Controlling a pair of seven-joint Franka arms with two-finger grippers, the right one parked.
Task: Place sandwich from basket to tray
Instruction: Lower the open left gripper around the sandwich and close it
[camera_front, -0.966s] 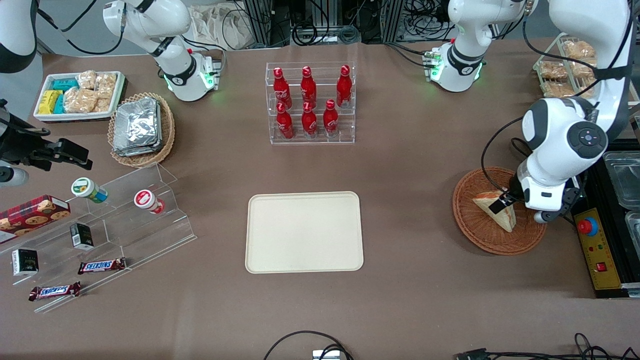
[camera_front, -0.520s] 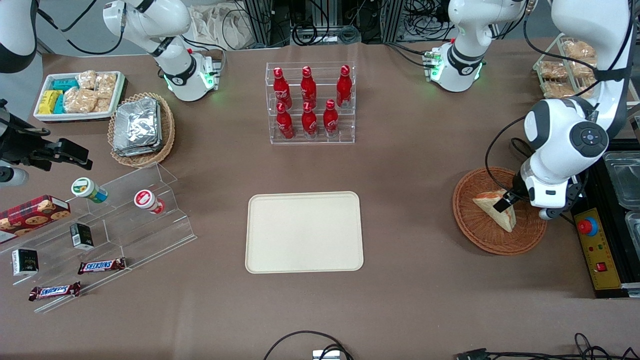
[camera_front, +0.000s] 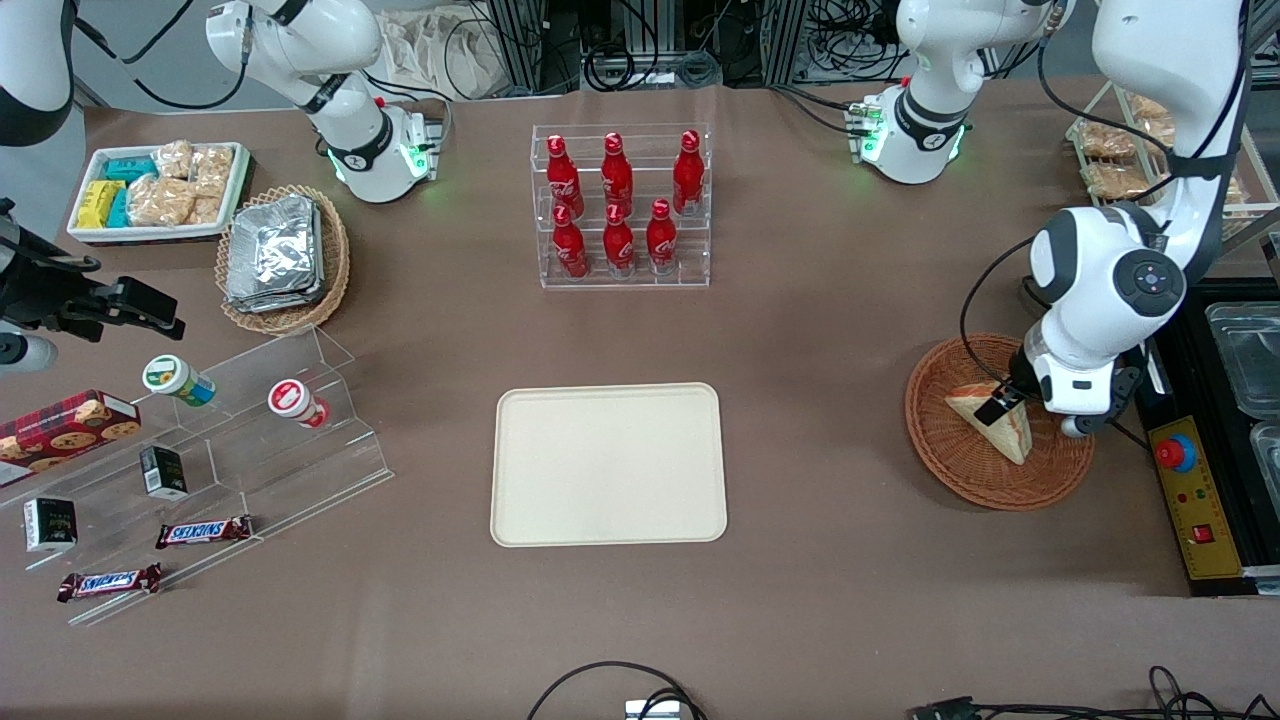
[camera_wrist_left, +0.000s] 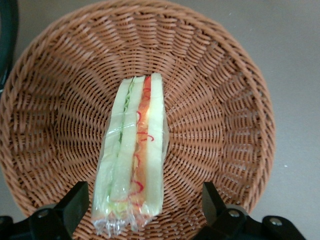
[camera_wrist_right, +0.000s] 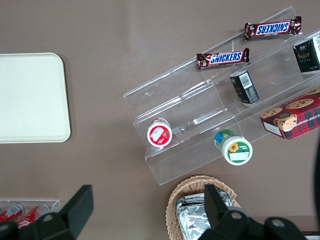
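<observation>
One sandwich (camera_wrist_left: 132, 155) lies mid-basket (camera_wrist_left: 220, 100); gripper (camera_wrist_left: 142, 212) spread wide, straddling its end. The front and right wrist views show the bare tray (camera_front: 608, 464).

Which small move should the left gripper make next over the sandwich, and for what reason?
Probably lower a little, then close. The gripper hangs open above the sandwich, one finger on each side of the wedge, not touching it. The sandwich lies in the basket; the tray holds nothing.

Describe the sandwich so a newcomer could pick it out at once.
Toward the working arm's end of the table sits a round brown wicker basket, with the open gripper just above. The sandwich lies inside: a clear-wrapped white-bread wedge with orange-red and green filling.
</observation>
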